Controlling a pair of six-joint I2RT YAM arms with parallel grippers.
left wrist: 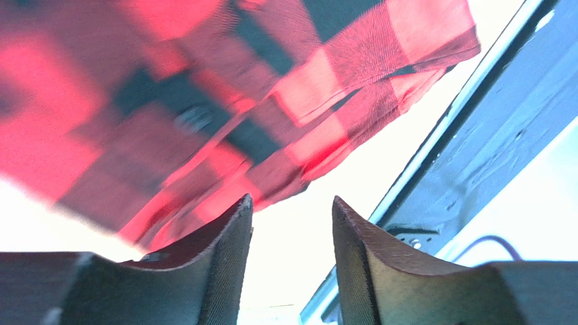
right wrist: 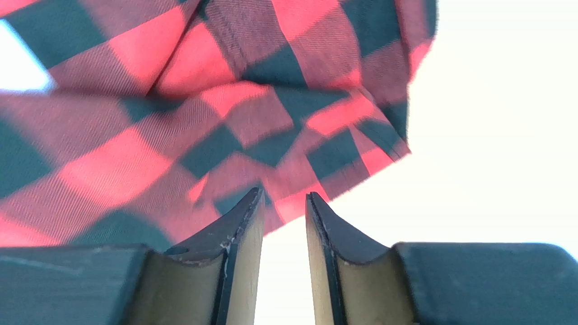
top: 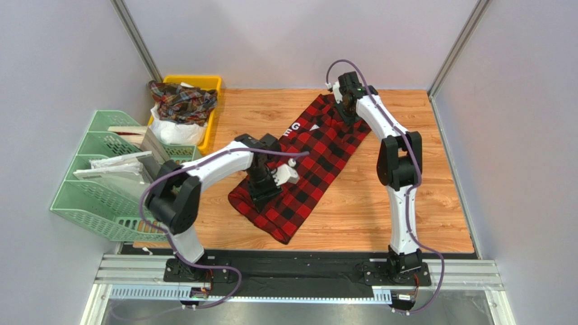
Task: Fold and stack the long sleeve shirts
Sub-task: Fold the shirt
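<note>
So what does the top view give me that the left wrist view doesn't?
Top only: the whole red shirt lying diagonally on the table, the right gripper at its far end, a second plaid shirt in the yellow bin, and the green rack. Left wrist only: the left gripper open with nothing between its jaws, and the shirt's folded edge close up. Both: the red shirt.

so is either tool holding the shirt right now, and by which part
Nothing is held. The left tool and right tool both stand open with empty gaps; the red-and-black shirt lies beyond their tips.
</note>
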